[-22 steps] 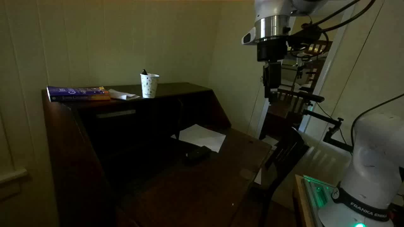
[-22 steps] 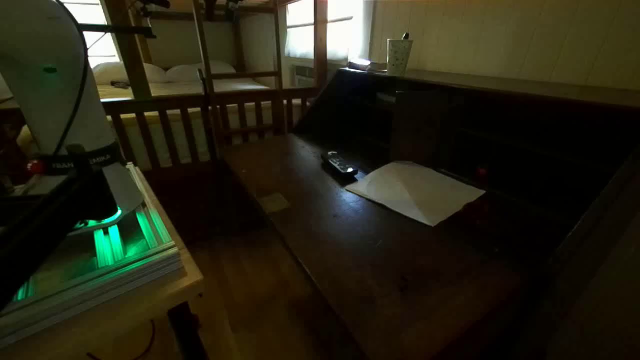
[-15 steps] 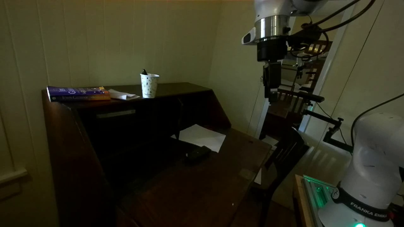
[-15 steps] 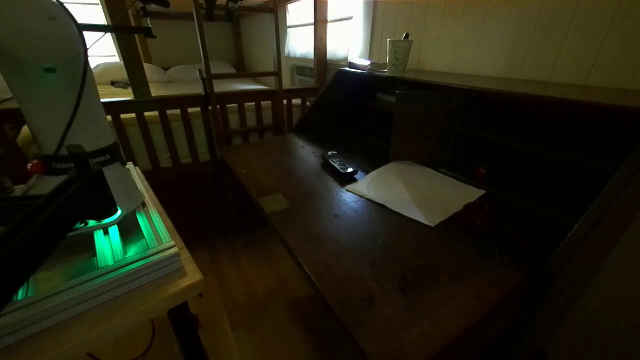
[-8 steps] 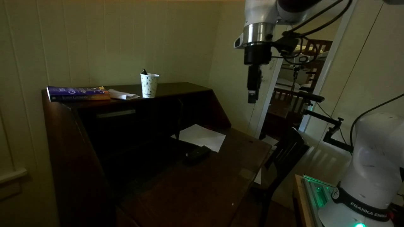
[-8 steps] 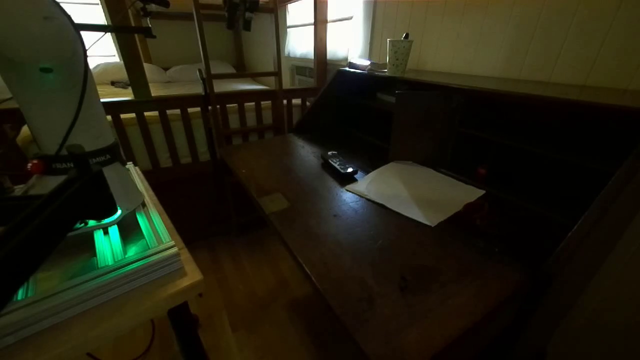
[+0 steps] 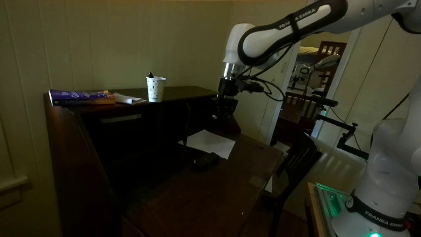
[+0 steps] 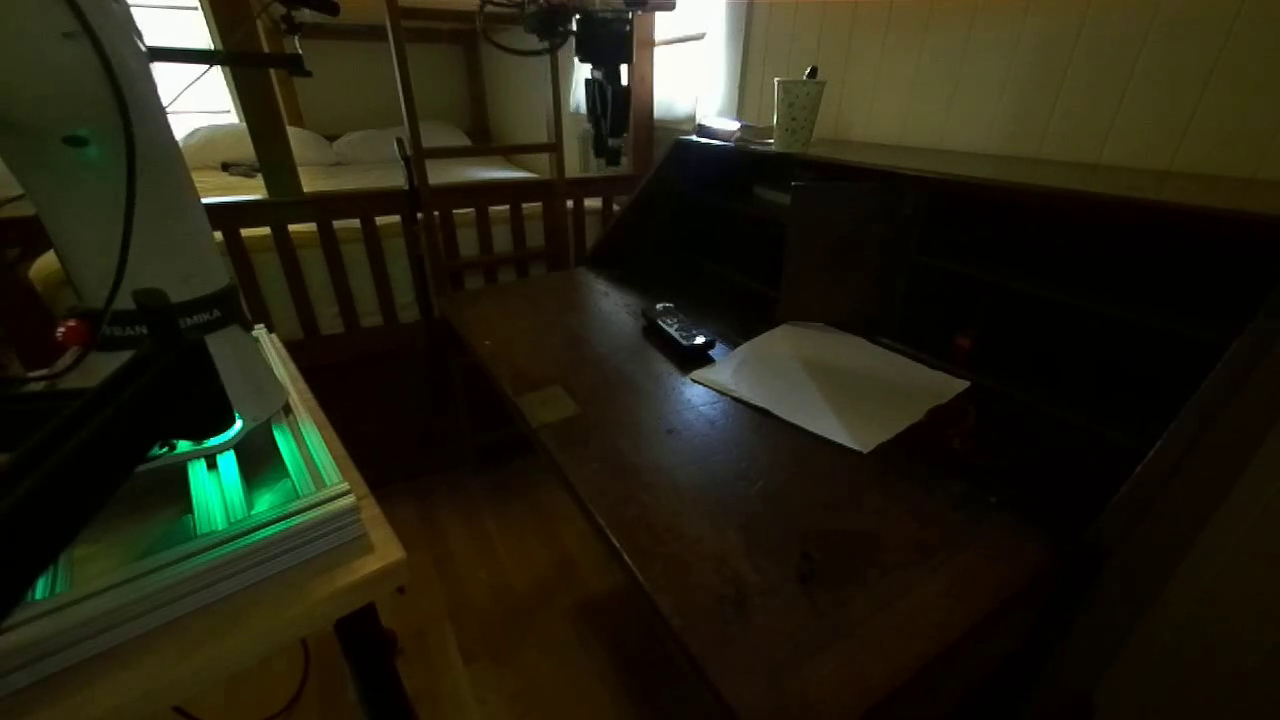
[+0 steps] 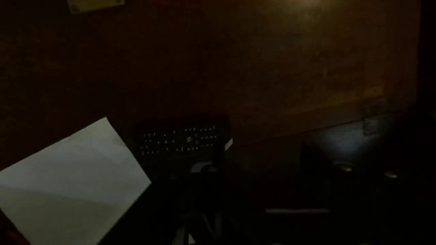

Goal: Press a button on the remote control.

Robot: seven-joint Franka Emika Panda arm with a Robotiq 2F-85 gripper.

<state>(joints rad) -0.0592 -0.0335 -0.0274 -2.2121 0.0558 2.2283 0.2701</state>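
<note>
Pincer (image 8: 608,150) leftmost in an exterior view, high up and well apart from the paper (image 8: 830,385), tips down, probably to press from above. Clenched or released? Can't tell; nothing seen in its grip. Remote (image 8: 680,330) next: on the table (image 8: 720,500), just left of the paper, lying flat, button marks (image 9: 178,139) up in the wrist view, so likely fine to push straight down. Then book (image 7: 82,98) and cup (image 8: 797,115), both on the ledge (image 8: 1000,170) behind the paper, likely parked there for working room. Paper last, probably incidental. Hard bits: dark thing (image 8: 811,72) poking out of cup, no clue what; arm (image 7: 358,14) cut off in both exterior views; wrist view very dark, remote's outline half lost; single marks unreadable; can't tell whether remote and paper touch.
</note>
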